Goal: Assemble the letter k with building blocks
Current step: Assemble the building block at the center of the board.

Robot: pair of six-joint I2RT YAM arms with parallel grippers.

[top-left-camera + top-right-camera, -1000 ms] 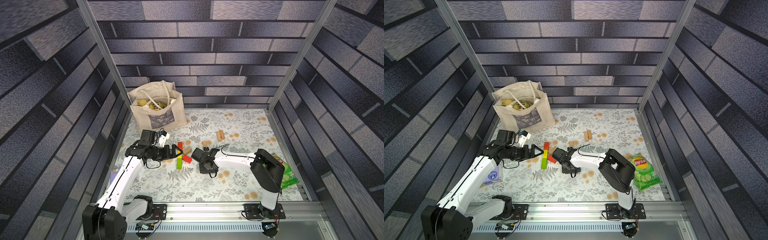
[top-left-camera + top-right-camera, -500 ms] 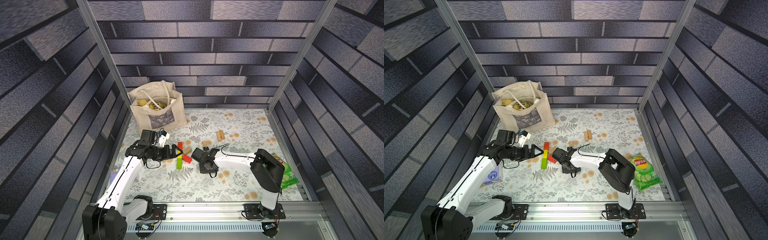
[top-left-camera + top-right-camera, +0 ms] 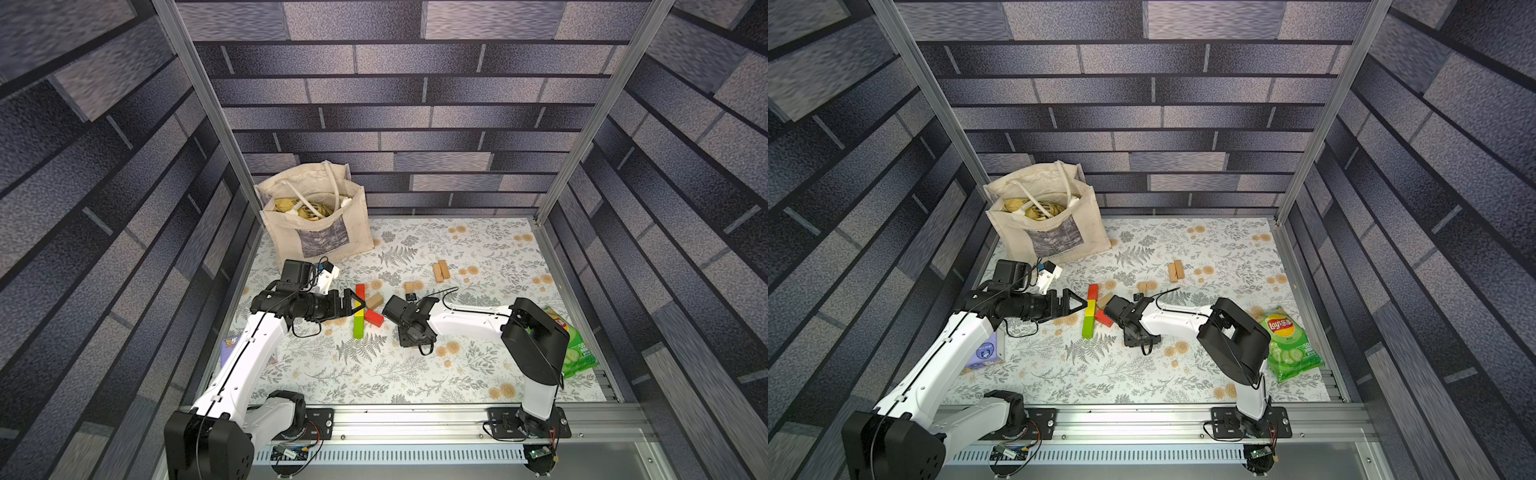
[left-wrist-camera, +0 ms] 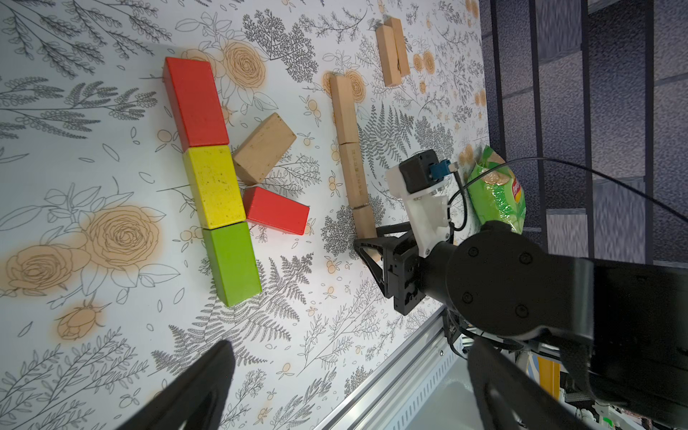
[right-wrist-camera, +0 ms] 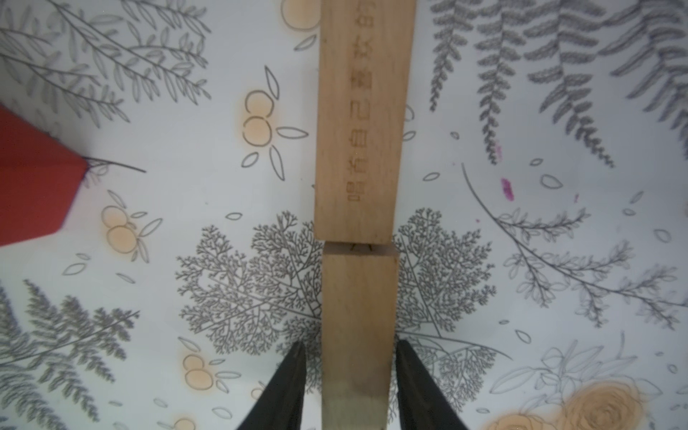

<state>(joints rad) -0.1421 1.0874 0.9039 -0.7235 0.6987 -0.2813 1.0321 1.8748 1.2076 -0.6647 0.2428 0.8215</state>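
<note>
Right gripper (image 5: 348, 346) of mine is straddling a plain wooden bar (image 5: 357, 298), jaws barely parted, a thin gap showing on one side, so nothing is clamped. Just ahead of its fingertips, a second plain bar (image 5: 363, 130) with burnt-in characters is lying end to end with it. My left gripper (image 4: 346, 372) is gaping wide, holding nothing. In front of it, a red block (image 4: 195, 102), a yellow block (image 4: 214, 186) and a green block (image 4: 232, 262) are lying in one touching line, with a plain block (image 4: 264, 149) and a second red block (image 4: 277, 210) slanting off the yellow one toward my right gripper. Beyond my left wrist, a canvas tote bag (image 3: 291, 243) is standing open with yellowish packets inside.
</note>
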